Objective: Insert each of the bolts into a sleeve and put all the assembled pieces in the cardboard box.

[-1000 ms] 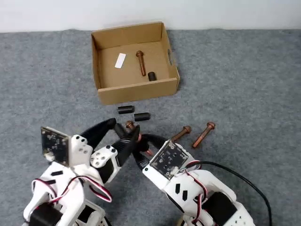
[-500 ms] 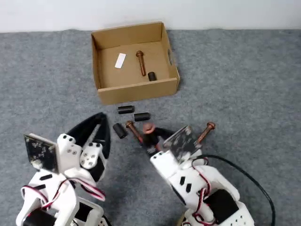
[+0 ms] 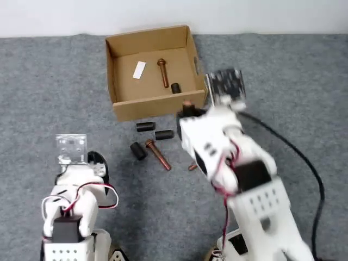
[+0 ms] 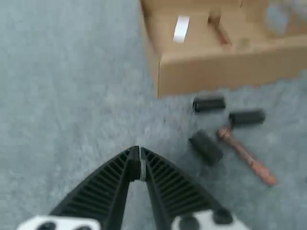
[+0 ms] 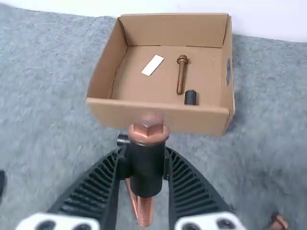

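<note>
My right gripper (image 5: 144,156) is shut on a copper bolt (image 5: 148,134) seated in a black sleeve (image 5: 145,168), held upright just short of the cardboard box (image 5: 158,115). From above, this gripper (image 3: 187,112) is near the box's (image 3: 157,106) front right corner. Inside the box lie a bolt (image 3: 162,72) and a sleeve (image 3: 175,87). On the carpet lie three loose sleeves (image 3: 145,126) (image 3: 163,134) (image 3: 138,150) and a bolt (image 3: 157,155). My left gripper (image 4: 139,160) is shut and holds nothing; it sits low at the left (image 3: 99,162), away from the parts.
A white label (image 3: 139,69) lies in the box. A bolt tip (image 3: 192,167) pokes out from under the right arm, and another bolt head (image 5: 278,221) lies on the grey carpet. A black cable (image 3: 304,157) trails behind the right arm.
The right arm has risen and swung toward the box with the bolt and sleeve in its gripper. The left arm has drawn back and its gripper has shut. One sleeve now lies beside the loose bolt.
</note>
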You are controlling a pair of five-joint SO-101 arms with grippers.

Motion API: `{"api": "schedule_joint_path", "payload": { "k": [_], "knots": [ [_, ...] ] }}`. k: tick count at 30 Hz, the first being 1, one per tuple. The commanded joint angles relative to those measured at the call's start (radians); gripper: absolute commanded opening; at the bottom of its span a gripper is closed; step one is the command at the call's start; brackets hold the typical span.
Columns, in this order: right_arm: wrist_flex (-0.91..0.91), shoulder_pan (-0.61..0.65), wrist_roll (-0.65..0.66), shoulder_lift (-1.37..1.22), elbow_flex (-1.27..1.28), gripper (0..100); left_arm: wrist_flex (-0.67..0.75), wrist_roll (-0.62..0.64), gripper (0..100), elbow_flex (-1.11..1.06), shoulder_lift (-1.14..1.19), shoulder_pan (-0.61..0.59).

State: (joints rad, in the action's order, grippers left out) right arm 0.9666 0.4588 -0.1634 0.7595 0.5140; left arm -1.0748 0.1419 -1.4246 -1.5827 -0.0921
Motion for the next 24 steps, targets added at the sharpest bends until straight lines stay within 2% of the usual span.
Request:
{"api": "schedule_joint_path", "payload": {
  "k": [1,12,16,18,20,24],
  "knots": [
    [-0.059,-0.016,-0.009,-0.182,-0.241,0.8,0.091,-0.006,0,-0.061,-0.015,-0.006],
    [-0.265,-0.022,0.089,-0.691,-0.666,0.8,0.278,-0.003,0,-0.268,-0.015,-0.006],
    [-0.298,-0.021,0.092,-0.84,-0.773,0.8,0.284,0.003,0,-0.266,-0.015,-0.003],
    [-0.303,-0.024,0.094,-0.914,-0.822,0.8,0.281,0.054,0,-0.266,-0.015,-0.005],
    [-0.321,-0.025,0.126,-0.981,-0.867,0.9,0.279,0.097,0,-0.266,-0.009,-0.006],
    [-0.348,-0.025,0.184,-1.098,-0.957,1.3,0.279,0.103,0,-0.266,-0.008,-0.006]
  ]
}}
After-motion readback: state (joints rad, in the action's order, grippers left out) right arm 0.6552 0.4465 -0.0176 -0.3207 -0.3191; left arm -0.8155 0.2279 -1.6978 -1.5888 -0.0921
